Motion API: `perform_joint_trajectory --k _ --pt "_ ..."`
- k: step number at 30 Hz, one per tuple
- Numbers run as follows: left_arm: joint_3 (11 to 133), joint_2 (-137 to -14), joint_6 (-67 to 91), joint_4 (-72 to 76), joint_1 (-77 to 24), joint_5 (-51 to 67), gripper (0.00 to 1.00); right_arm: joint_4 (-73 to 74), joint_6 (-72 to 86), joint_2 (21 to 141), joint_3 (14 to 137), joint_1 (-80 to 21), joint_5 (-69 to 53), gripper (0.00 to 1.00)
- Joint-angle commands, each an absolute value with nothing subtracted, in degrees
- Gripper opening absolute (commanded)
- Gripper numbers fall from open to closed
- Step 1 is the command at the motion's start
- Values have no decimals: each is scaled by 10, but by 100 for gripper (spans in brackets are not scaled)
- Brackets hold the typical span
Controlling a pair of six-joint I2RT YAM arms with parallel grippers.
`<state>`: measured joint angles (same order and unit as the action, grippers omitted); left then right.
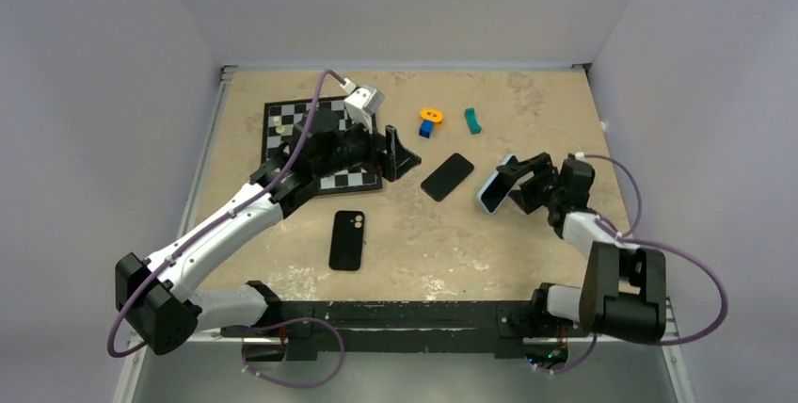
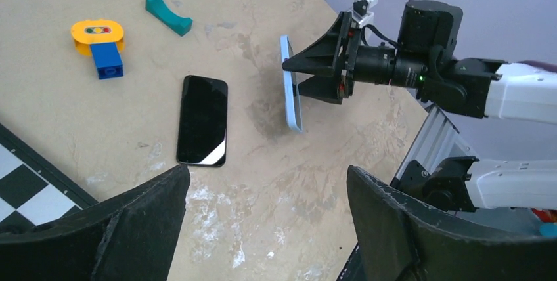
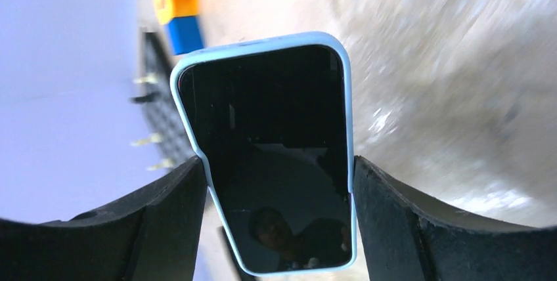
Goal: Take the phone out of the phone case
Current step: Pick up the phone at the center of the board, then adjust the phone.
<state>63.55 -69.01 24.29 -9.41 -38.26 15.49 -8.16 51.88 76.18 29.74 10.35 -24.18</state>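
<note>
On the left, reaches diagonally from the near-left base out over the black-and-white checkered mat (image 1: 353, 180), elbow low, wrist levelled toward the table's middle. Carries the left gripper (image 1: 403, 153) with fingers (image 2: 131, 228) spread wide and nothing between them, above the beige speckled tabletop (image 1: 527, 102).

On the right, folds up from the near-right base, forearm turned inward and pointing left. Clamps the right gripper (image 1: 505, 185) onto the black phone in its light-blue case (image 1: 490, 193), pads (image 3: 131, 222) pressing the two long edges. Holds it off the table, on edge, screen toward the wrist camera, just right of the table's middle. Shows the phone seated in the case, blue rim all round the dark glass.

By count: two arms. Three phone-sized slabs: the gripped one, a bare black phone (image 1: 447, 177) lying screen-up near the middle, and a black slab with a camera cut-out (image 1: 347, 240) lying nearer the bases, apart from both grippers. Cannot tell whether that last is a phone or an empty case. Two toy pieces toward the far edge: one orange-and-blue block (image 1: 429, 121) and one teal curved block (image 1: 472, 120), near each other, not touching. One mat.
</note>
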Motion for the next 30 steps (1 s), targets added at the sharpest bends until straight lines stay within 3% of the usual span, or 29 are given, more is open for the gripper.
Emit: perform_joint_trajectory --k 1,7,12,17,22,26,30 --pt "608 -690 209 19 -406 174 93 -323 813 649 196 58 -302 0" --pt "567 -697 147 76 -468 160 83 -178 931 414 190 -32 -167 0" --pt "515 -687 90 154 -524 124 81 -88 976 323 230 -75 -127 0" --pt "472 -672 86 224 -547 111 90 -65 992 301 255 -129 -94 0" --pt "441 -661 86 278 -562 90 91 -79 1012 319 266 -212 -37 0" --pt "430 -660 81 295 -565 63 83 -119 1037 352 273 -290 13 0" --pt "426 -665 77 297 -566 35 67 -169 1062 391 284 -375 72 0"
